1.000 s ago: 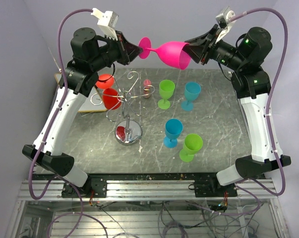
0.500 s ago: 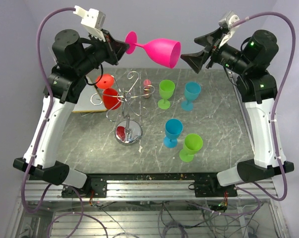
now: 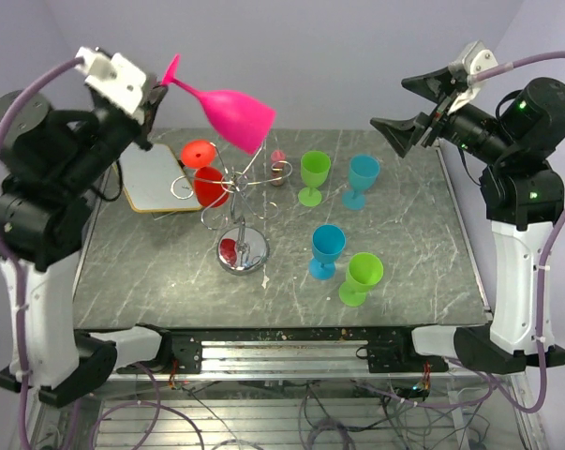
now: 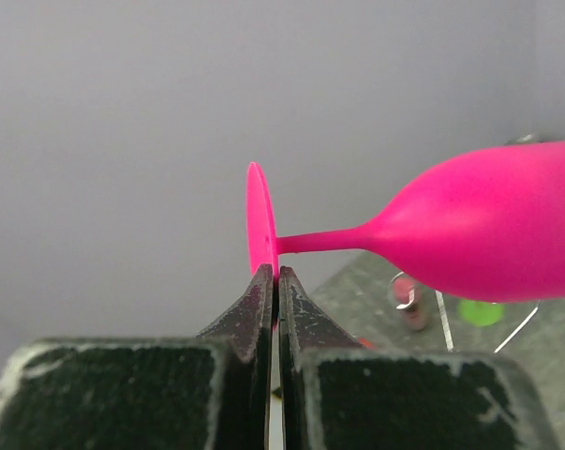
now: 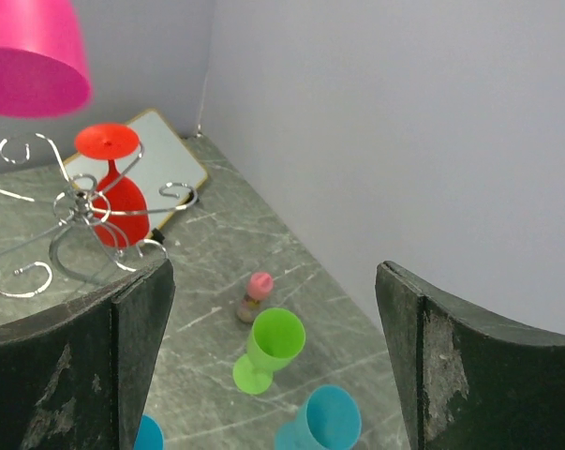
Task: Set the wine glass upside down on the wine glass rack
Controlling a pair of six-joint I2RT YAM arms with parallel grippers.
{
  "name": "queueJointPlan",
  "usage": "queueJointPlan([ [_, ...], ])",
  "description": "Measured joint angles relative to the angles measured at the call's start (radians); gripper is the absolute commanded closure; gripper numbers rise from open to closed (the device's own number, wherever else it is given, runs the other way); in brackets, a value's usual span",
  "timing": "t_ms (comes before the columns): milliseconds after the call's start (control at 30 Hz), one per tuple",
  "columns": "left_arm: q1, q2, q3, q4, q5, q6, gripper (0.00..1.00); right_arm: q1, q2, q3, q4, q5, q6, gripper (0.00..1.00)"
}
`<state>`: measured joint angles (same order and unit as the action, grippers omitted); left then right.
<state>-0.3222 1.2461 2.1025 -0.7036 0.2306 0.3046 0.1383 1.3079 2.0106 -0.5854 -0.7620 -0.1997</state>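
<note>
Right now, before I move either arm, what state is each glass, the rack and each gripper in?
Pink plastic wine glass: airborne, held by its foot, bowl tilted downward.
Left gripper: shut on the pink glass's foot.
Right gripper: open, empty.
Silver wire wine glass rack: upright on the table.
Red wine glass: hanging upside down on the rack.
Rear green glass, near green glass, rear blue glass, near blue glass: upright on the table.

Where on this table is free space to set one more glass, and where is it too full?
Bare table lies front left, between the wine glass rack and the left edge, and along the right edge beside the back blue glass and front green glass. The back middle is crowded: rack arms, hanging red glass, small bottle.
</note>
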Motion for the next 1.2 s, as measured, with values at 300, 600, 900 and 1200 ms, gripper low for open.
queueJointPlan([
  [300,0.042,-0.105,0.134,-0.317,-0.010,0.402,0.93,-0.056,-0.034,-0.122,-0.023,0.003,-0.043,0.12],
  [600,0.108,-0.124,0.169,-0.623,-0.012,0.706,0.93,-0.080,-0.063,-0.194,-0.034,0.020,-0.074,0.12],
  [900,0.132,-0.164,0.068,-0.768,0.006,0.928,0.93,-0.095,-0.094,-0.245,-0.039,0.040,-0.101,0.12],
  [1200,0.130,-0.161,-0.116,-0.793,0.058,1.106,0.93,-0.105,-0.102,-0.283,-0.051,0.058,-0.116,0.12],
])
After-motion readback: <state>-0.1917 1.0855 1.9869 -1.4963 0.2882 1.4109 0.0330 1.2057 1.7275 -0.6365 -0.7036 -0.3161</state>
